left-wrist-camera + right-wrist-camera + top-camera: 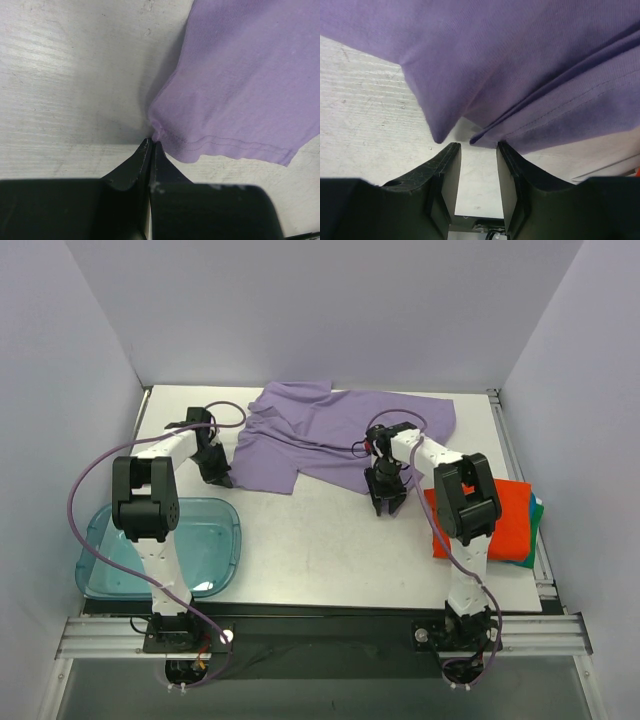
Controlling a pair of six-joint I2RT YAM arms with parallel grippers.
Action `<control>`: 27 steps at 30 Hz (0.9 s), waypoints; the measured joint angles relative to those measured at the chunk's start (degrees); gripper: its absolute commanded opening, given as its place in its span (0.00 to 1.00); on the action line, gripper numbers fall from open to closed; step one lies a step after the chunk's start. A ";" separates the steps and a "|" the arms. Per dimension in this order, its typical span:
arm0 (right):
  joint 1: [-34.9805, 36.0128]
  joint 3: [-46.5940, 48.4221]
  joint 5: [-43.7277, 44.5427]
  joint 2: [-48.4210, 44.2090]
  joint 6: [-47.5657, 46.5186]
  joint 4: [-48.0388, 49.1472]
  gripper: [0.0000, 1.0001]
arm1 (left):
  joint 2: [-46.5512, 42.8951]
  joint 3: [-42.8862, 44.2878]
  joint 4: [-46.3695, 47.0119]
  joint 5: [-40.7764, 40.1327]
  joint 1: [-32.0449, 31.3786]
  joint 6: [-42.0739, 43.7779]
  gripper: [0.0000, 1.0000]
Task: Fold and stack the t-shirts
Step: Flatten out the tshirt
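The lavender t-shirt (330, 430) lies spread and rumpled on the white table at the back middle. My left gripper (220, 478) is at its left sleeve. In the left wrist view the jaws are closed (151, 142) and pinch a small pucker of the sleeve's edge (235, 90). My right gripper (386, 504) stands open at the shirt's near hem. In the right wrist view (478, 146) folds of the hem (520, 75) hang at the fingertips, with one between them. The orange-red t-shirt (505, 525) lies folded at the right edge on a green-teal one (538, 512).
A translucent blue tray (215, 545) sits at the near left, partly under the left arm. White walls enclose the table on three sides. A metal rail runs along the table's right edge (520, 470).
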 measured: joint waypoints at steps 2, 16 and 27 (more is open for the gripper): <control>0.02 0.00 0.63 0.33 -0.02 0.00 0.34 | 0.00 0.00 0.00 0.02 0.00 -0.02 0.00; 0.02 0.72 3.72 0.79 0.02 0.09 0.01 | -0.04 0.00 0.02 0.55 0.35 0.00 0.00; -1.75 2.38 0.33 -1.09 2.27 -3.41 0.00 | -2.67 1.60 -0.48 3.23 1.05 -0.31 0.00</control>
